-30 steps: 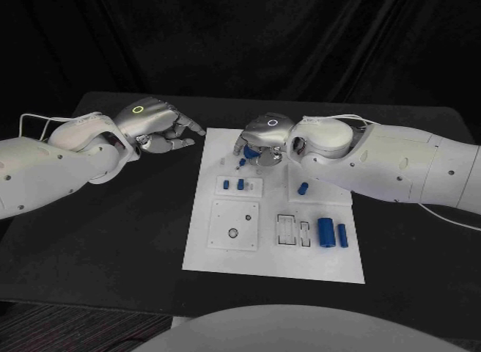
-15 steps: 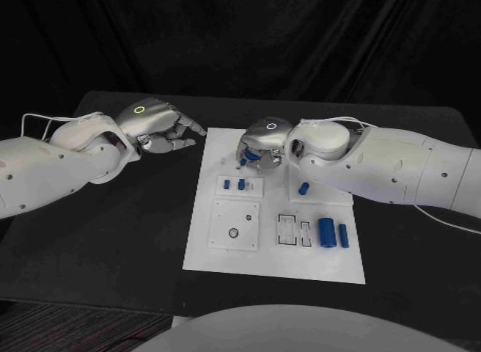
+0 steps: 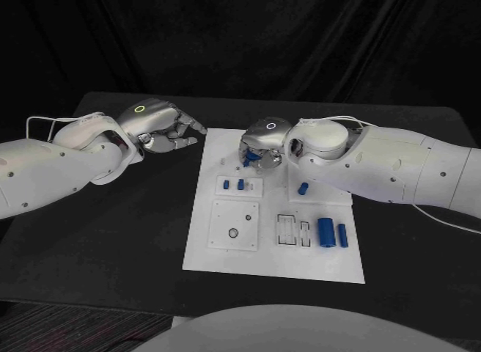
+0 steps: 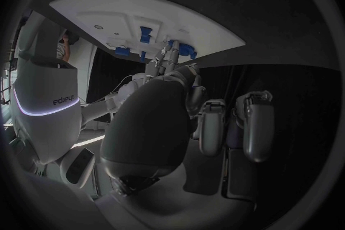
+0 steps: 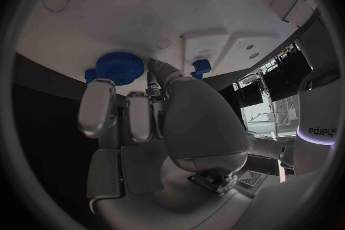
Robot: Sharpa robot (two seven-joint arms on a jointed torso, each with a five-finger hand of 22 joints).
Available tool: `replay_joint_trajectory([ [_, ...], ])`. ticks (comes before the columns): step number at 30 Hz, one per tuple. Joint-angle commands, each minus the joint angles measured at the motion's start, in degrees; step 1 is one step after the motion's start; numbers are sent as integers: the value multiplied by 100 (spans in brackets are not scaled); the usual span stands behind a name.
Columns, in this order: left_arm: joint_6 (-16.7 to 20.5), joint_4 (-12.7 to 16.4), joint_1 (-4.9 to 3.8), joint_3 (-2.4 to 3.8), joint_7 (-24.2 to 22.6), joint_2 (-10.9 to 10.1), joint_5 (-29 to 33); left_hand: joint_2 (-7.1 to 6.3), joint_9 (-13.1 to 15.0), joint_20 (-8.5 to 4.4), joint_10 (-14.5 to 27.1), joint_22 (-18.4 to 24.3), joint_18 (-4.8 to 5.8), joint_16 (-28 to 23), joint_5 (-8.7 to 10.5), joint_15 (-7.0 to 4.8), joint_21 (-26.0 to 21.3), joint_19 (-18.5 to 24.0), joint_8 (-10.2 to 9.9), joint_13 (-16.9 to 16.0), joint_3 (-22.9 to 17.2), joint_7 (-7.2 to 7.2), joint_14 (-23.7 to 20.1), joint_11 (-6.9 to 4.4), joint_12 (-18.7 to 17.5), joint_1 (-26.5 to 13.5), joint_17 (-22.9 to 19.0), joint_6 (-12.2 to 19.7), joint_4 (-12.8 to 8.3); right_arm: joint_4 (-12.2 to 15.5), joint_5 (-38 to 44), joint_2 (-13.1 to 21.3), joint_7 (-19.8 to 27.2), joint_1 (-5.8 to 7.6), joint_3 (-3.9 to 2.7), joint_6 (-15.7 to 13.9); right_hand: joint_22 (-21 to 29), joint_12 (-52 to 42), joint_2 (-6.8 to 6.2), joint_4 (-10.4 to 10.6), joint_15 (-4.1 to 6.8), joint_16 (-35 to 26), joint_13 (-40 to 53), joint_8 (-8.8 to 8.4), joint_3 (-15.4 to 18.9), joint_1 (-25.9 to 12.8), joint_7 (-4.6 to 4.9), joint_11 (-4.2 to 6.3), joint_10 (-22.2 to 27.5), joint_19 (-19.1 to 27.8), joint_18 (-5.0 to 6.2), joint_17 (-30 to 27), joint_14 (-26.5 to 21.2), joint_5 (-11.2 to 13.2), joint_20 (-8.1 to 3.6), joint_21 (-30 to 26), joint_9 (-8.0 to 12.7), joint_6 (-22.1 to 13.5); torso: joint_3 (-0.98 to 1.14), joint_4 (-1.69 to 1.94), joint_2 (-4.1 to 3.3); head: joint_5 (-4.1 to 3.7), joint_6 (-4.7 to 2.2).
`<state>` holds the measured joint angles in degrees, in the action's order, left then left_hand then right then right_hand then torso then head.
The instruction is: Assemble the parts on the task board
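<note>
Right hand [image 3: 264, 139] is bent down over the far end of the white board [image 3: 274, 268], fingers closed on a blue gear [image 5: 119, 68]. Left hand [image 3: 161, 126] hovers off the board's far-left corner, fingers curled, empty. "sharpa" readable on robot body [image 5: 316, 129].

We see our left hand [image 4: 187, 126] with its fingers curled in, holding nothing. Beyond it lies the task board [image 4: 94, 11], carrying small blue parts [image 4: 146, 34].
</note>
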<state>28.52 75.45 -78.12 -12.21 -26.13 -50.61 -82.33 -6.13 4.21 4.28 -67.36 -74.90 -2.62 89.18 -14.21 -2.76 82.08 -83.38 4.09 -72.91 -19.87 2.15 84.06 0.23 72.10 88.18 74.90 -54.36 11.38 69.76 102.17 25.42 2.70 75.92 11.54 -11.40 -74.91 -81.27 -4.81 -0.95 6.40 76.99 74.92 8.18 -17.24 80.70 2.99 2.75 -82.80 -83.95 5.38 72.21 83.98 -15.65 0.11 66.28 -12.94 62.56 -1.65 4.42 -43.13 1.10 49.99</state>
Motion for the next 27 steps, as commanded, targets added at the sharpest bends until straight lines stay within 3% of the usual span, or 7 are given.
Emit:
replay_joint_trajectory([
  [1, -120, 6, 22, 4, -124, 22, 330, 42, -2, -29, -22, -1232, 50, 28, -33, 12, 20, 10, -13, -8, -28, 40, 516, 12, 38, 24, 1414, 9, 4, -5, 57, 29, -165, -65, 31, -6, -957, -12, 76, 3, -46, 27, 124, 114, 65, -5, -1, -20, -8, -13, -117, 7, 294, 31, 36, 37, -199, 131, 1, 0, -1, 20, 1],
  [8, -172, 20, 63, 4, -144, 43, 364, 59, -1, -33, -5, -1228, 46, 21, -61, 10, 9, 21, -12, -2, -49, 58, 505, 15, 29, 34, 1402, 8, 2, 72, -9, 143, -124, -78, 31, -319, -961, -27, 127, 7, -71, 21, 147, 223, 143, -31, 38, -61, -22, -12, -122, -3, 291, 40, 50, 61, -355, 221, 0, 6, 0, 23, 1],
  [15, -56, 118, 100, 4, -308, 9, 372, 48, 1, -35, 60, -1216, 38, 1, -45, 11, -22, 50, -8, 36, -44, 94, 475, 23, -12, 10, 1366, 1, 15, 359, -1311, 476, -16, -77, 31, -524, -957, -25, 156, 70, -132, -5, 138, 204, 256, -126, 45, -140, -23, -8, -123, -42, 284, 194, 93, 56, -451, 104, 4, -14, -4, 52, 1],
  [17, 48, 154, 106, 4, -427, 0, 373, 29, 1, -36, 496, -1182, 14, -66, 32, 16, -117, 137, -9, 372, -70, 84, 376, 23, -391, 39, 1252, 6, 1, 476, -1915, 597, 19, -68, 31, -481, -954, -17, 158, 87, -147, -9, 125, 200, 278, -147, 52, -161, -17, -4, -122, -48, 283, 229, 104, 44, -465, 92, 4, -17, -3, 55, 1],
  [19, 164, 189, 112, 4, -550, -9, 373, -17, 4, -33, 1150, -1152, -7, -156, 137, 22, -206, 220, -5, 1029, -123, 71, 250, 23, -1140, 81, 1108, 1, 1, 591, -2420, 710, 54, -56, 31, -448, -951, -16, 160, 90, -150, -13, 124, 195, 282, -149, 56, -164, -17, -2, -120, -54, 282, 233, 107, 36, -466, 83, 6, -26, -2, 61, 1],
  [21, 302, 232, 118, 4, -693, -24, 373, -116, 17, -26, 1902, -1125, -26, -372, 231, 19, -296, 301, 13, 2227, -233, 40, -15, -9, -2529, 149, 785, -34, 43, 717, -2946, 831, 83, -42, 31, -404, -952, -11, 170, 94, -153, -10, 115, 193, 281, -148, 58, -167, -12, -3, -121, -50, 283, 224, 110, 40, -469, 79, 9, -34, 0, 60, 1],
  [27, 701, 357, 132, 4, -1041, -59, 374, -197, 24, -36, 1811, -1090, -52, -677, 277, 1, -421, 390, 14, 3012, -259, 14, -292, -63, -3373, 185, 353, -55, 133, 979, -4357, 1111, 45, -15, 32, -99, -952, -4, 189, 116, -164, -20, 105, 198, 302, -165, 60, -174, -7, -2, -120, -65, 280, 147, 124, 40, -491, 83, 9, -39, 2, 53, 1],
])
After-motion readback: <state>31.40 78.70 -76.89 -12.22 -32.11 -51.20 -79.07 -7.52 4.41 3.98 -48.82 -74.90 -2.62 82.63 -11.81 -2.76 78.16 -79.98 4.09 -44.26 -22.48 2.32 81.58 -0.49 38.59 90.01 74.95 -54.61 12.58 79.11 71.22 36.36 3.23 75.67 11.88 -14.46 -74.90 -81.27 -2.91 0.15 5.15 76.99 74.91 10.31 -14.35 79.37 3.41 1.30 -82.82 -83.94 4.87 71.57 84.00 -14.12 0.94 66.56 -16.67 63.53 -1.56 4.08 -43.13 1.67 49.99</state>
